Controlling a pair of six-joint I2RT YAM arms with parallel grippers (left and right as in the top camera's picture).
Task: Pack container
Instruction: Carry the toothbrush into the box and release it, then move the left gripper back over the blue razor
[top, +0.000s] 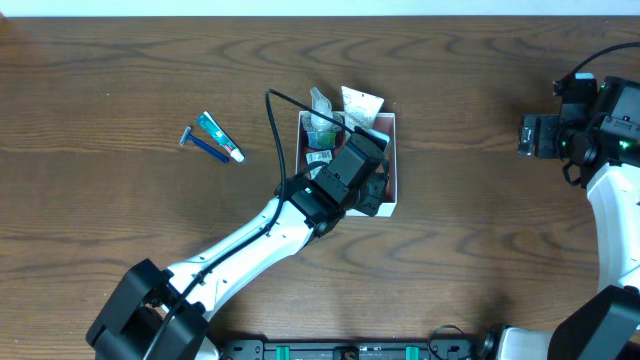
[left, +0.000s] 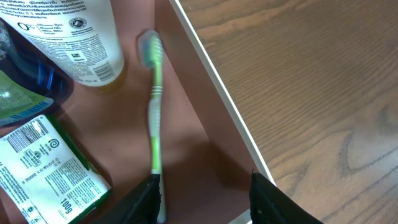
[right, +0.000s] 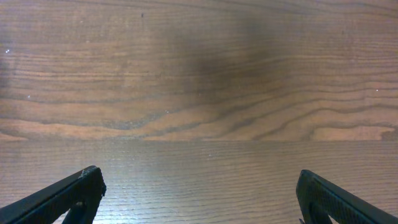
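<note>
The container (top: 396, 150) is a square shallow box with thin white walls and a pink-brown floor, at the table's middle. My left gripper (top: 375, 185) reaches down into its near right part. In the left wrist view the left gripper (left: 205, 186) is open, its jaws well apart over the floor beside the white wall (left: 211, 68). A green and white toothbrush (left: 155, 106) lies on the floor, its handle end against the inside of the left finger (left: 146, 199). My right gripper (top: 530, 135) hangs open at the far right, with only bare wood between the jaws of the right gripper (right: 199, 186).
Inside the box lie a white tube (left: 74, 37), a green and white carton (left: 43, 168) and a blue item (left: 37, 81). On the table to the left lie a small toothpaste tube (top: 218, 137) and a blue razor (top: 203, 146).
</note>
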